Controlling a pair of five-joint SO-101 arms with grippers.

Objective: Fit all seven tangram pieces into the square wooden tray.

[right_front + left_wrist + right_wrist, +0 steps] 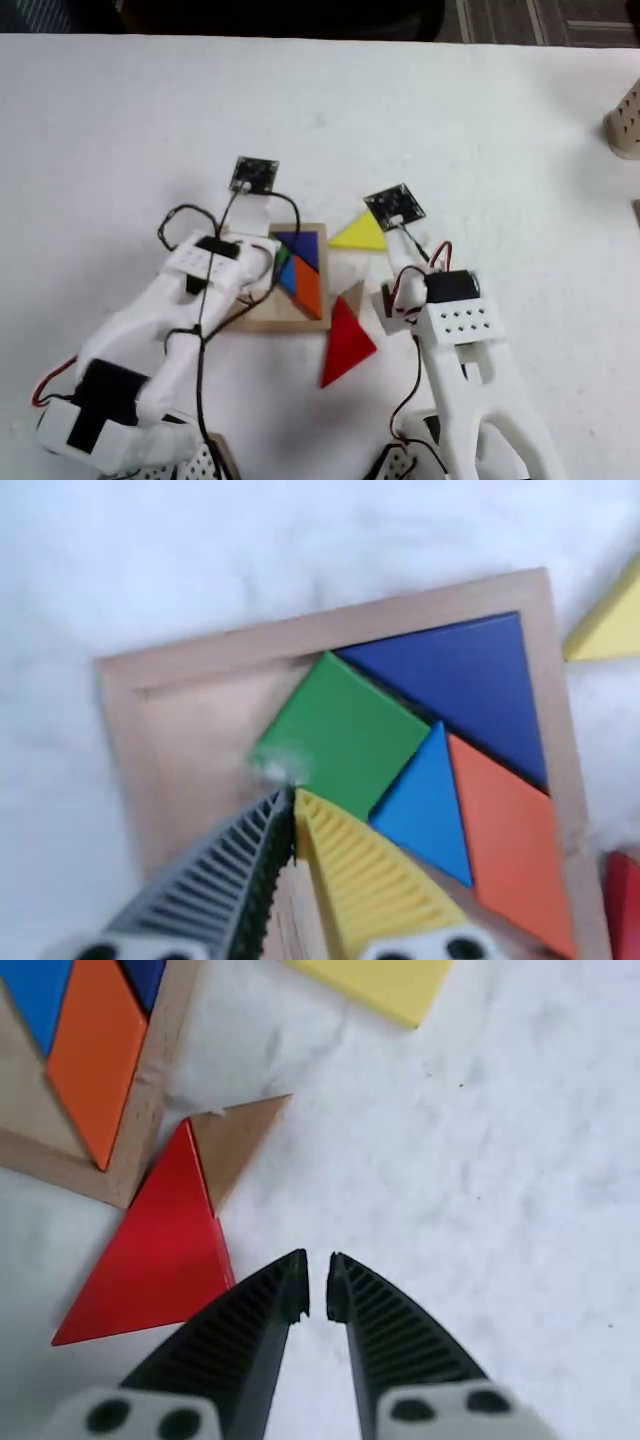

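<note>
The square wooden tray [300,635] lies on the white table [450,120] between the two arms, and four pieces sit in it. A dark blue large triangle [455,675] fills one corner. A green square [340,730] lies against its long edge. A light blue small triangle [428,800] is wedged between the green square and an orange parallelogram [510,835], which lies along the tray's rim on the side nearer the right arm. The rest of the tray floor is bare wood.

The left gripper [292,798] is over the tray. Its grey and yellow fingers meet at the tips with nothing visible between them, right at a corner of the green square.

Three pieces are outside the tray on the table. A yellow triangle [360,235] lies just beyond the tray's far corner on the right arm's side. A red triangle [160,1250] sits just beside the tray's near corner. A plain tan wooden triangle [230,1140] touches the red one along an edge.

The right gripper [318,1285] hangs over bare table near the red triangle. Its black fingers are drawn almost together, with only a thin slit at the tips, and they hold nothing.
</note>
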